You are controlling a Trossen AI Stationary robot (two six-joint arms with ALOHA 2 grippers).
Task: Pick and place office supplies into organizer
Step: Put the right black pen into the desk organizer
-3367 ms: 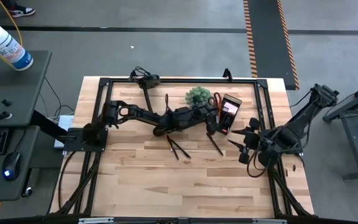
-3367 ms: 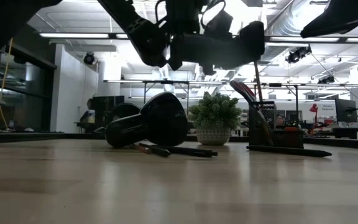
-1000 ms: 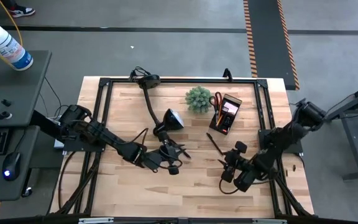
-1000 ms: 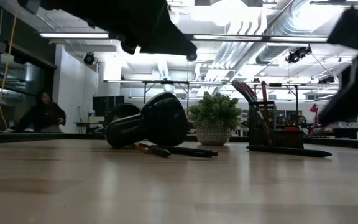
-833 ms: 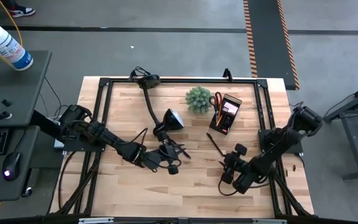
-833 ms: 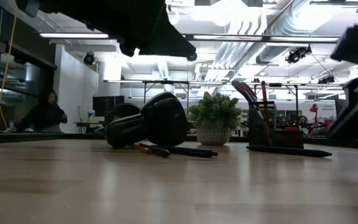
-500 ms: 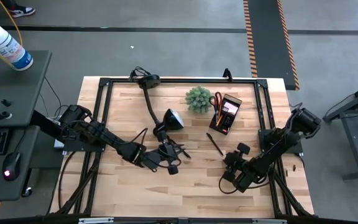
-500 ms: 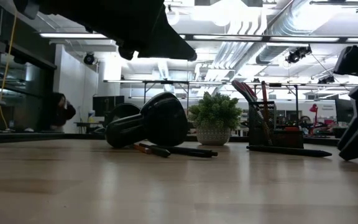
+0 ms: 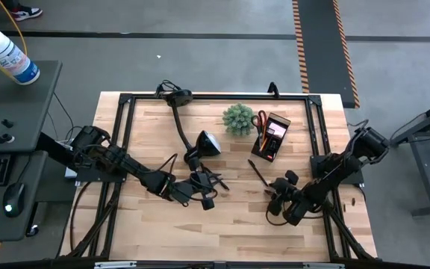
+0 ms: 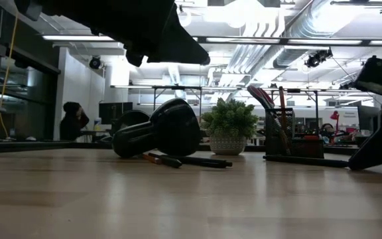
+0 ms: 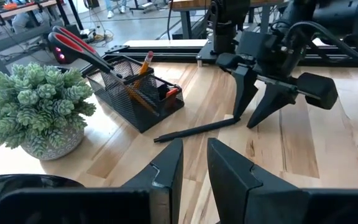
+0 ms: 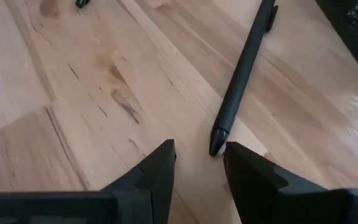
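While its angular fingers stand apart, the right end effector (image 12: 196, 163) straddles a slim matte-black pen (image 12: 241, 74).

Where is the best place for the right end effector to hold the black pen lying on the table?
Probably near the tip of the black pen, from straight above. It lies flat and apart, and the right end effector hangs open astride that end.

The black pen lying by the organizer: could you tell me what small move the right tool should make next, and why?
Probably ease the open right tool forward to straddle the black pen, then close. The pen's tip lies just ahead of its fingers, loose on the table.
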